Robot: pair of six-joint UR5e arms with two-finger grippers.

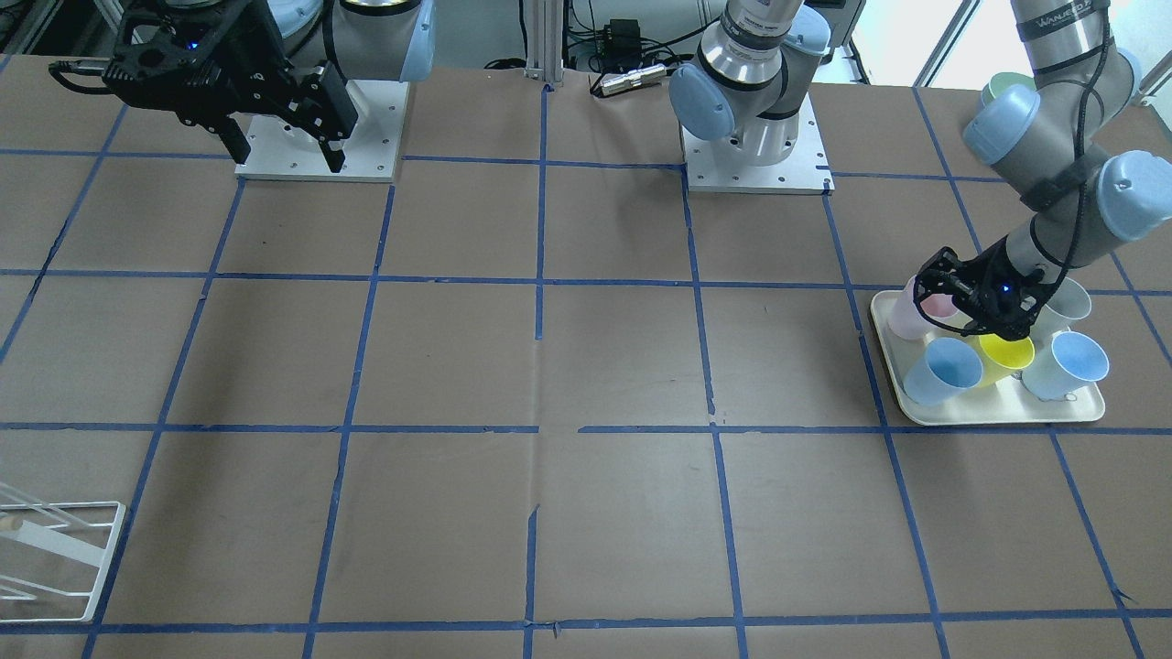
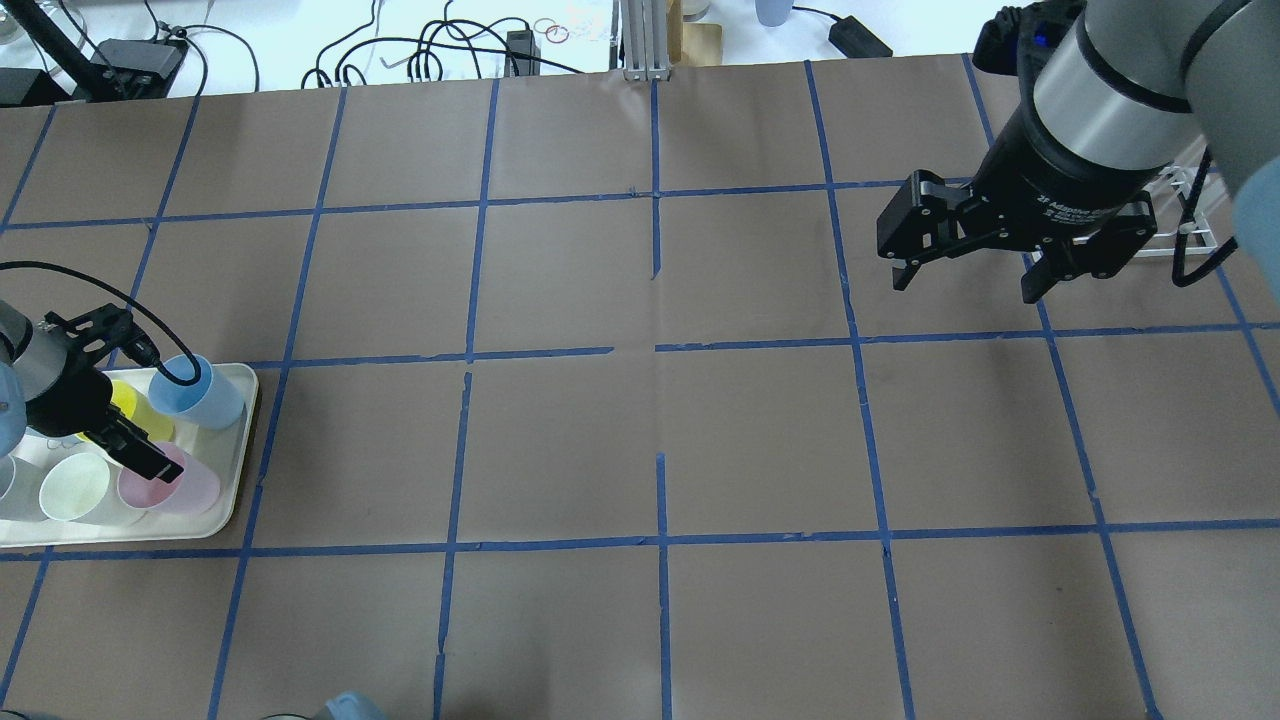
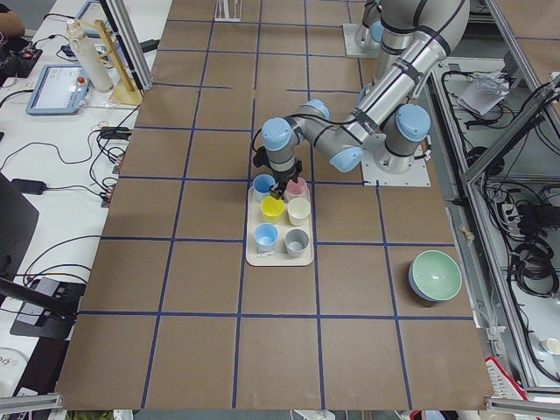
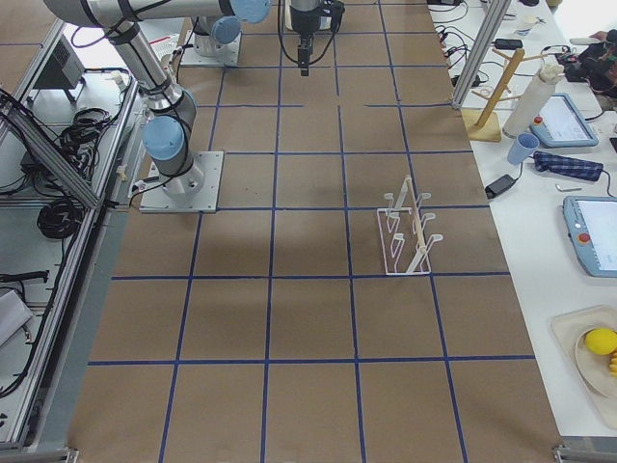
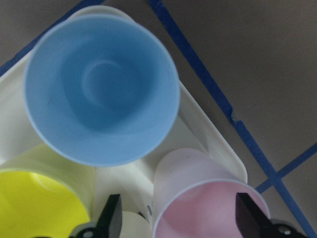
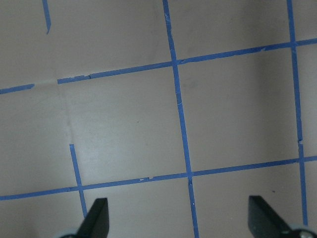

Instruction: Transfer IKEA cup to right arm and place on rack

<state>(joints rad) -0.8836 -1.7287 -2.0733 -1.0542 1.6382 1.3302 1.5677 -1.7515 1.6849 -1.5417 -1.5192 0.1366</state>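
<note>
The pale pink IKEA cup point(image 5: 208, 198) stands upright at a corner of the cream tray point(image 2: 238, 440), also seen in the front view point(image 1: 911, 311). My left gripper point(image 5: 179, 218) is open and lowered over the cup, one finger point(image 5: 111, 218) clear of its side and the other finger point(image 5: 250, 213) at its opposite rim; it also shows in the overhead view point(image 2: 125, 440). My right gripper point(image 2: 960, 275) is open and empty, high above the bare table. The white wire rack point(image 4: 410, 231) stands on the table's right part, also seen in the front view point(image 1: 55, 549).
On the tray beside the pink cup are a blue cup point(image 5: 101, 89), a yellow cup point(image 5: 39, 203), and cream, grey and second blue cups point(image 3: 266, 234). A green bowl point(image 3: 435, 276) sits beyond the tray near the table end.
</note>
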